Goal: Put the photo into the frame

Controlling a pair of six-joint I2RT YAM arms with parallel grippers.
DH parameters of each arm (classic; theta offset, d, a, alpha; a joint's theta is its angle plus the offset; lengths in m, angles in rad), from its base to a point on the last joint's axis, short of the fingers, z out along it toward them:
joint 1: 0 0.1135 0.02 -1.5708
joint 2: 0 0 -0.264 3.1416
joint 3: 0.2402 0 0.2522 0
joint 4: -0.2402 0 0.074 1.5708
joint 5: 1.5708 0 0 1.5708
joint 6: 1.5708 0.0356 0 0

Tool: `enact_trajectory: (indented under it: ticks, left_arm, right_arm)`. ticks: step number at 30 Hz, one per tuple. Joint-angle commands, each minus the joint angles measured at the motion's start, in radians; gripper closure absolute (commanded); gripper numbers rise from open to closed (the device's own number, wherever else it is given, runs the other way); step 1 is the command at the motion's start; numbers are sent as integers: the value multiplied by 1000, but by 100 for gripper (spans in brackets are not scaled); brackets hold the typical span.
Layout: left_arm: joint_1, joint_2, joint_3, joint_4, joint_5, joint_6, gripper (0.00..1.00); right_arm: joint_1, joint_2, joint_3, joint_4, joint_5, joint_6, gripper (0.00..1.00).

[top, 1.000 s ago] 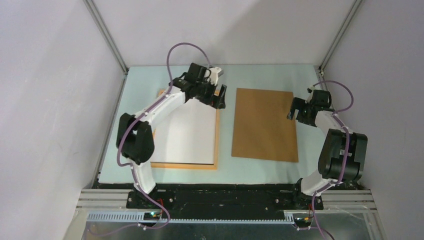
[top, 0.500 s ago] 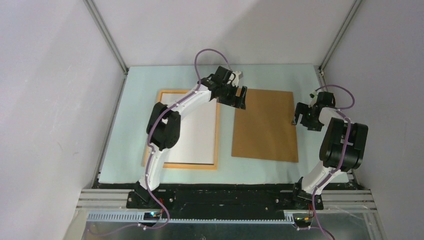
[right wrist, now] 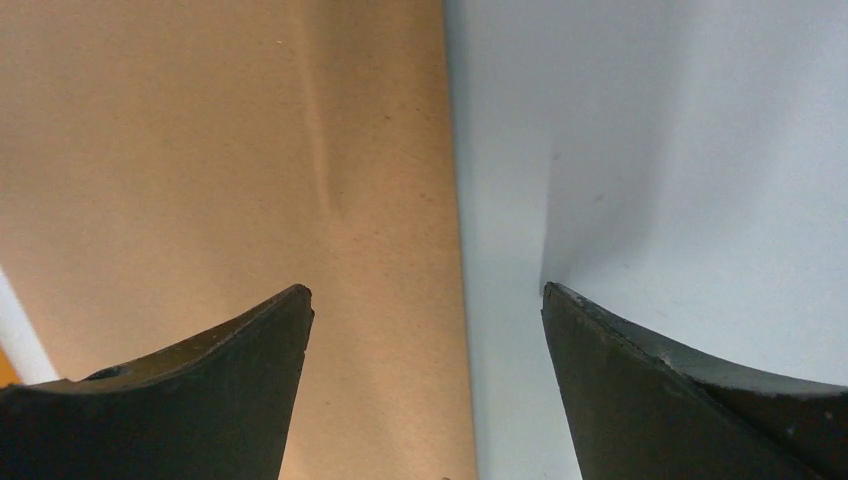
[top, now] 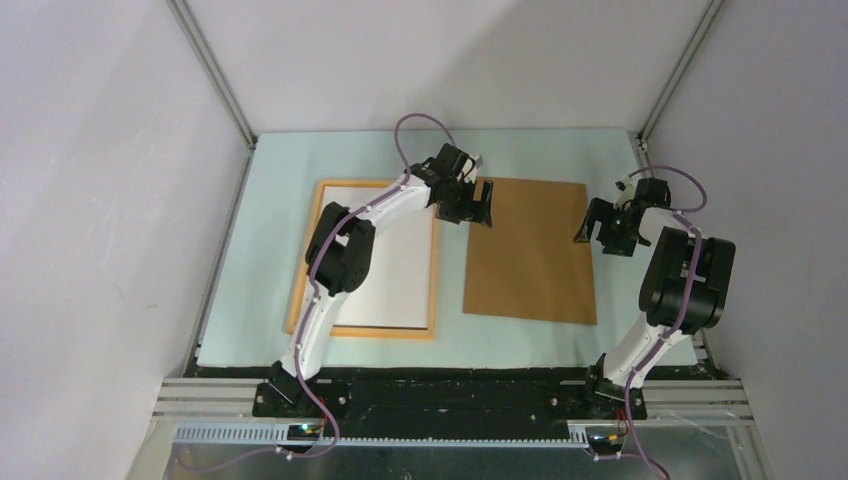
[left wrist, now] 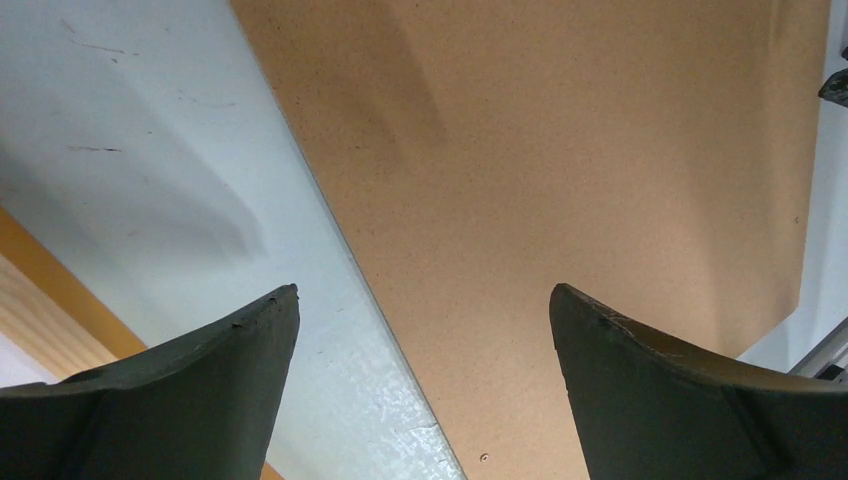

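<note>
The photo [top: 400, 280] lies white side up inside the orange-tan frame [top: 370, 331] on the left of the mat. A strip of the frame [left wrist: 45, 285] shows at the lower left of the left wrist view. My left gripper [top: 470, 208] hangs open over the left edge of the brown backing board [top: 530, 260]. In its wrist view the left gripper [left wrist: 422, 290] straddles that edge with nothing between its fingers. My right gripper [top: 598, 232] is open above the board's right edge. Seen from its own wrist, the right gripper [right wrist: 427, 288] is empty too.
The backing board [left wrist: 600, 150] lies flat to the right of the frame, a narrow strip of pale mat [top: 450, 280] between them. The board [right wrist: 200, 150] fills the left of the right wrist view. Enclosure walls and aluminium posts [top: 215, 75] ring the mat.
My left arm has swung right, from above the frame's top right corner to the board's left edge. The right gripper has stayed roughly where it was and its jaws have narrowed a little.
</note>
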Motion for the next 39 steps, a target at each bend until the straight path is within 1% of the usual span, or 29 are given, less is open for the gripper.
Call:
enact_trajectory:
  ticks: [1, 12, 19, 22, 25, 32, 39]
  left_arm:
    - [-6, 23, 10, 10, 24, -51, 1]
    - [-13, 76, -2, 10, 111, -109, 2]
    - [-26, 93, -22, 13, 157, -137, 2]
    - [-31, 91, -34, 21, 168, -145, 2]
    - [-33, 89, -40, 25, 174, -152, 1]
    - [-33, 65, -56, 34, 180, -150, 2]
    - [-33, 48, -58, 36, 192, -132, 1]
  right_arm:
    - [10, 48, 16, -62, -93, 34, 11]
    - [52, 95, 68, -124, -117, 24, 12]
    - [55, 134, 97, -155, -173, 28, 14]
    - [57, 129, 105, -171, -226, 26, 15]
    - [56, 93, 109, -182, -282, 31, 16]
    - [62, -41, 112, -195, -494, 65, 18]
    - [83, -155, 120, -252, -633, 46, 19]
